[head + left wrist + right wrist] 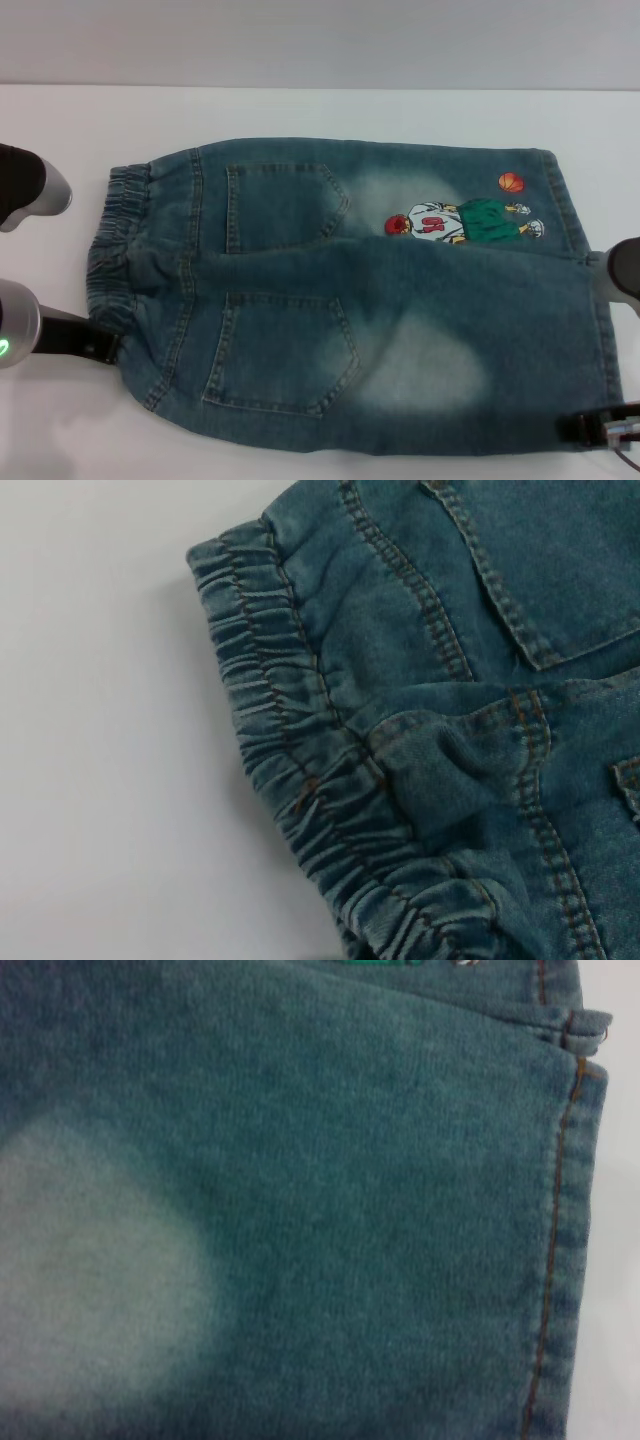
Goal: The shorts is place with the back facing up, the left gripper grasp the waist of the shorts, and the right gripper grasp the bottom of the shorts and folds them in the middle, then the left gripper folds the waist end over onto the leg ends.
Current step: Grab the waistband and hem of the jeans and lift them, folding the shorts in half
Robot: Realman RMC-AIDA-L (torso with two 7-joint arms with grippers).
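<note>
Here the denim shorts (350, 300) lie flat on the white desk (300, 110), back up, 2 pockets showing, waist left. The left end effector (100, 345) touches the waistband's near corner, the right end effector (590, 428) the near hem; I can't tell either one's opening.

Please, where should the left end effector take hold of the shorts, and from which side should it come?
Probably at the elastic waistband, near its corner closest to the robot. The shorts lie flat, back pockets up, with the gathered waistband toward the robot's left. The left end effector sits just beside that corner, so coming in from the left edge suits. The thick, ruffled band gives more to pinch than the flat denim.
</note>
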